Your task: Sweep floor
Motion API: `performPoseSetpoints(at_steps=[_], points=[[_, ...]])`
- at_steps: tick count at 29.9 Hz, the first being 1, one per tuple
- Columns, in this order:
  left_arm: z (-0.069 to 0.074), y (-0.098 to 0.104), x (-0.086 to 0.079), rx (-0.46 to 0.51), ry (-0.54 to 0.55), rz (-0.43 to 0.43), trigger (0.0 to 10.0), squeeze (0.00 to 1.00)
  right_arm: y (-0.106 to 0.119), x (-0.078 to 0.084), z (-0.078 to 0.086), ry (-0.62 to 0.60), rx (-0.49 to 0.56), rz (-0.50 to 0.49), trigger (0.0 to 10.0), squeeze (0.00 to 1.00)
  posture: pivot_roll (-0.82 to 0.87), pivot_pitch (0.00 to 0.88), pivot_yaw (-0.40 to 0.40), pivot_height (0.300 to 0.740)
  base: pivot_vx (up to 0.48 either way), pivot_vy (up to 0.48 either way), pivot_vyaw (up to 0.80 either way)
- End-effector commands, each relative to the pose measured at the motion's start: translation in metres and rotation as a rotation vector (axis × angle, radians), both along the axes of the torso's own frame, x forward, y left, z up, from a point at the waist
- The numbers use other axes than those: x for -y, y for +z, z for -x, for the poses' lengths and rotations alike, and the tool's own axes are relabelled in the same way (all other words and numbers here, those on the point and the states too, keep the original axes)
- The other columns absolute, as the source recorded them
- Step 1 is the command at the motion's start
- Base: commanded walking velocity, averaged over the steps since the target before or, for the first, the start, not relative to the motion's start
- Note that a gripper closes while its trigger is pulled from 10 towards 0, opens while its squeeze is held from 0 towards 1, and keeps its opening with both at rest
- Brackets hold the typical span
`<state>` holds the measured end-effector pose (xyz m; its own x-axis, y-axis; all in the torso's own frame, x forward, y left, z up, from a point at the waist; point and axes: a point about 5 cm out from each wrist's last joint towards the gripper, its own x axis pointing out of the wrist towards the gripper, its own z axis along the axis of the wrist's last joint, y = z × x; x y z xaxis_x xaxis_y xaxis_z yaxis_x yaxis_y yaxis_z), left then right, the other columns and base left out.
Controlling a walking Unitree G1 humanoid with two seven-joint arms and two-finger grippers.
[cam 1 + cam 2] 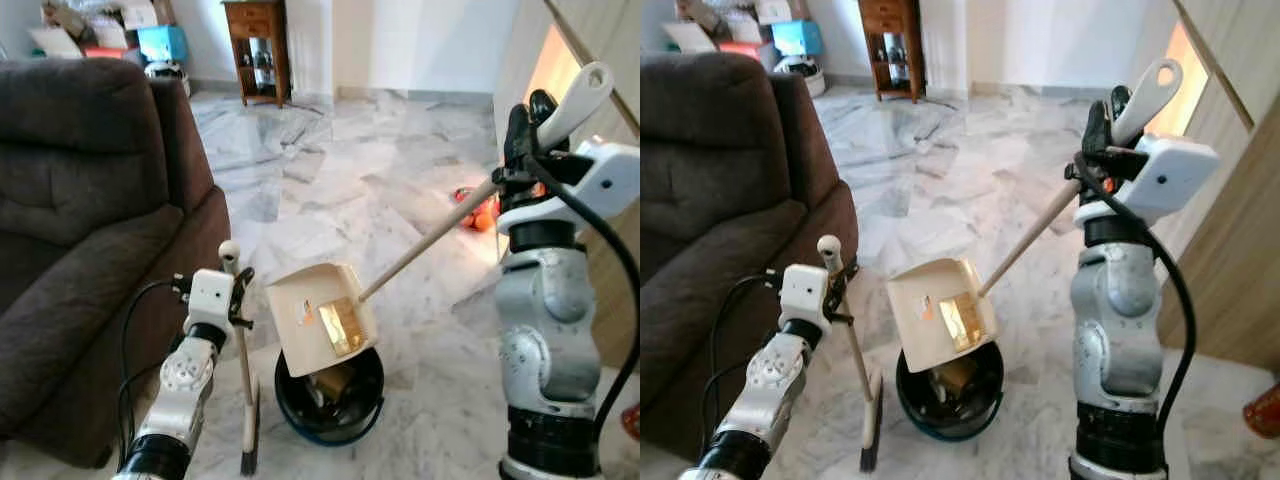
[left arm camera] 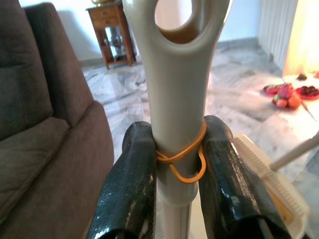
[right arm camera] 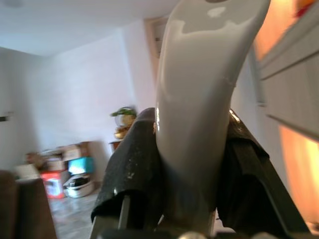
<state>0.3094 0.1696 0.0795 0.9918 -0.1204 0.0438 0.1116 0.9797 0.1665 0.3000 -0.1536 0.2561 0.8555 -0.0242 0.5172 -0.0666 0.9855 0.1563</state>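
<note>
My right gripper point(image 1: 524, 128) is shut on the long pale handle of a cream dustpan point(image 1: 322, 317), held high at the right. The pan tilts mouth-down over a dark round bin point(image 1: 330, 398) on the marble floor, with a yellowish scrap lying in the pan. My left gripper point(image 1: 237, 292) is shut on the handle of a small broom point(image 1: 246, 385), which stands upright with its bristles on the floor left of the bin. In the left wrist view the black fingers point(image 2: 130, 184) clamp the broom handle point(image 2: 178, 99) where an orange rubber band wraps it. The right wrist view has the pan handle point(image 3: 199, 99) between the fingers.
A dark brown sofa point(image 1: 80, 230) stands close on the left. A wooden side table point(image 1: 258, 50) and boxes point(image 1: 110, 30) sit at the far wall. Red and orange items point(image 1: 478, 210) lie on the floor to the right, by a wooden panel point(image 1: 1240, 250).
</note>
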Motion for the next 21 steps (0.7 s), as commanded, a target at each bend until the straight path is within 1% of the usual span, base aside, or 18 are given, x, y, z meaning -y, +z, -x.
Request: performPoseSetpoints(at_steps=[1,10,13,16,17,18,21], points=[[-0.005,0.011,0.001,0.048,-0.014,-0.015,10.0,0.00,0.010,-0.002,0.004,0.023,0.055,-0.037,10.0,0.00,0.03,0.000,0.067,0.740,0.000,0.000,0.00],[-0.004,0.011,0.003,0.047,-0.021,-0.012,10.0,0.00,0.006,-0.009,0.005,0.034,0.049,0.004,10.0,0.00,0.03,0.000,0.066,0.740,0.000,0.000,0.00],[-0.004,0.011,0.003,0.048,-0.021,-0.012,10.0,0.00,0.004,-0.015,0.007,0.040,0.056,0.049,10.0,0.00,0.03,0.000,0.065,0.740,0.000,0.000,0.00],[-0.003,0.011,0.003,0.050,-0.020,-0.011,10.0,0.00,0.003,-0.019,0.008,0.046,0.059,0.054,10.0,0.00,0.03,0.000,0.064,0.740,0.000,0.000,0.00],[-0.003,0.011,0.003,0.051,-0.019,-0.011,10.0,0.00,0.003,-0.023,0.009,0.046,0.072,0.087,10.0,0.00,0.03,0.000,0.064,0.740,0.000,0.000,0.00],[-0.003,0.011,0.003,0.051,-0.019,-0.011,10.0,0.00,0.003,-0.023,0.009,0.046,0.072,0.087,10.0,0.00,0.03,0.000,0.064,0.740,0.000,0.000,0.00],[-0.003,0.011,0.003,0.052,-0.018,-0.011,10.0,0.00,0.003,-0.033,0.012,0.057,0.098,0.156,10.0,0.00,0.03,0.000,0.065,0.740,0.000,0.000,0.00]])
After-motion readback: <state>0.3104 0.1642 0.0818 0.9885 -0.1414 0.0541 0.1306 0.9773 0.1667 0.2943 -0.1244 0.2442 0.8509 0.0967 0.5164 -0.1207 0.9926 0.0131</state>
